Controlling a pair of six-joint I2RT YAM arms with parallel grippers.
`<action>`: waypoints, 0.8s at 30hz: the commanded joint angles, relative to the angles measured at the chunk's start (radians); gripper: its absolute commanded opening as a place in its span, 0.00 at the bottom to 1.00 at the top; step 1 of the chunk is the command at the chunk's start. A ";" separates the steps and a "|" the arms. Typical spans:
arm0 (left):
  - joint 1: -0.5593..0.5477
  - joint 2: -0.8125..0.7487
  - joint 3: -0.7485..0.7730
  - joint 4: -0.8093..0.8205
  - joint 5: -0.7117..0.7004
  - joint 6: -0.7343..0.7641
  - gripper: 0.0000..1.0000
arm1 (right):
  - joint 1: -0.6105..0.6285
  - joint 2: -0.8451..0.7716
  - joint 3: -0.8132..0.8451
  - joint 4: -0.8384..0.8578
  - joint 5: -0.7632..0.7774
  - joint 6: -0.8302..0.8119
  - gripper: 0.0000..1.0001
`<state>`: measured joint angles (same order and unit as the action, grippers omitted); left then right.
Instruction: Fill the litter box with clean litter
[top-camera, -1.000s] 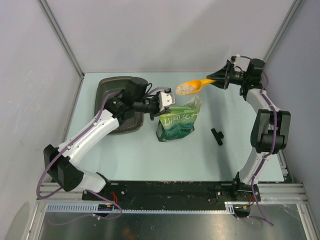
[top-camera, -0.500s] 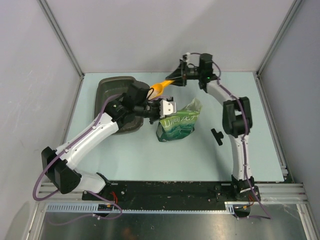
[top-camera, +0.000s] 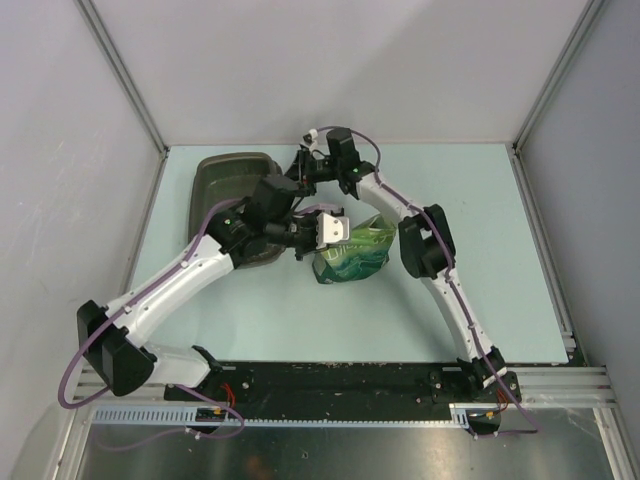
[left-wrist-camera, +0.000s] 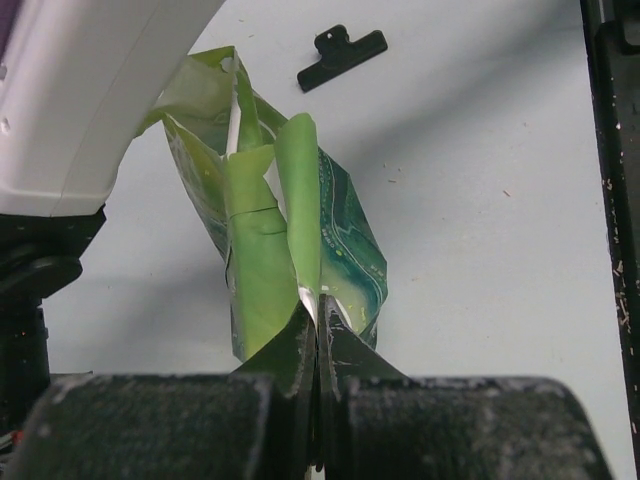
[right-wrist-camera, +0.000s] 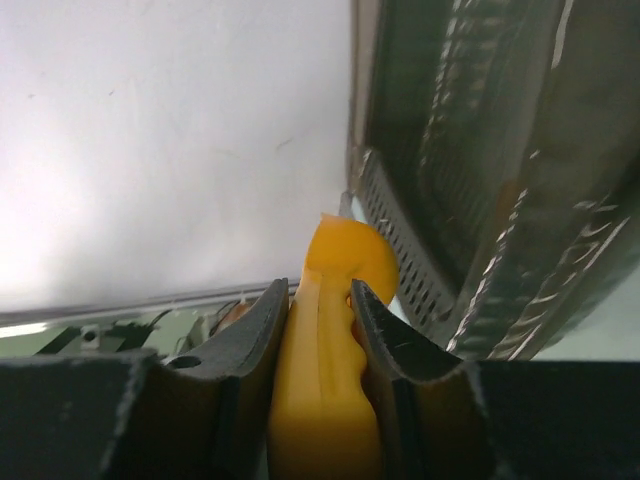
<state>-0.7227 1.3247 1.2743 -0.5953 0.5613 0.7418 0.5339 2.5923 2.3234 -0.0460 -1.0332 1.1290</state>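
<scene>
The litter box (top-camera: 222, 172), a dark brown-grey tray, lies at the back left; its ribbed dark wall (right-wrist-camera: 500, 150) fills the right of the right wrist view. My right gripper (top-camera: 301, 170) hangs at the tray's right rim, shut (right-wrist-camera: 319, 288) on the handle of the orange scoop (right-wrist-camera: 325, 350), which is turned on edge. The scoop's bowl is seen on edge and no clean litter shows. My left gripper (top-camera: 335, 228) is shut (left-wrist-camera: 318, 305) on the top edge of the green pouch (left-wrist-camera: 260, 240), which stands open on the table (top-camera: 355, 250).
A black clip (left-wrist-camera: 342, 55) lies on the pale table beyond the pouch. My left forearm crosses over the tray's near right corner, close under the right gripper. Grey walls close off the back and both sides.
My right arm has swung left from the back right to the tray's right rim, carrying the scoop, whose litter no longer shows. My left gripper has kept its hold on the pouch.
</scene>
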 joint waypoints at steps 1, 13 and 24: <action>-0.009 -0.035 -0.018 -0.075 0.049 -0.007 0.00 | -0.020 0.014 0.082 0.014 0.175 -0.090 0.00; -0.009 -0.033 -0.029 -0.074 0.042 0.024 0.00 | -0.006 0.015 0.136 0.103 0.472 -0.339 0.00; -0.007 -0.061 -0.061 -0.074 0.032 0.054 0.00 | 0.032 -0.132 0.002 -0.034 0.702 -0.716 0.00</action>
<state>-0.7238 1.3090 1.2438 -0.5930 0.5613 0.7715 0.5640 2.5923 2.3676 -0.0650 -0.4572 0.5865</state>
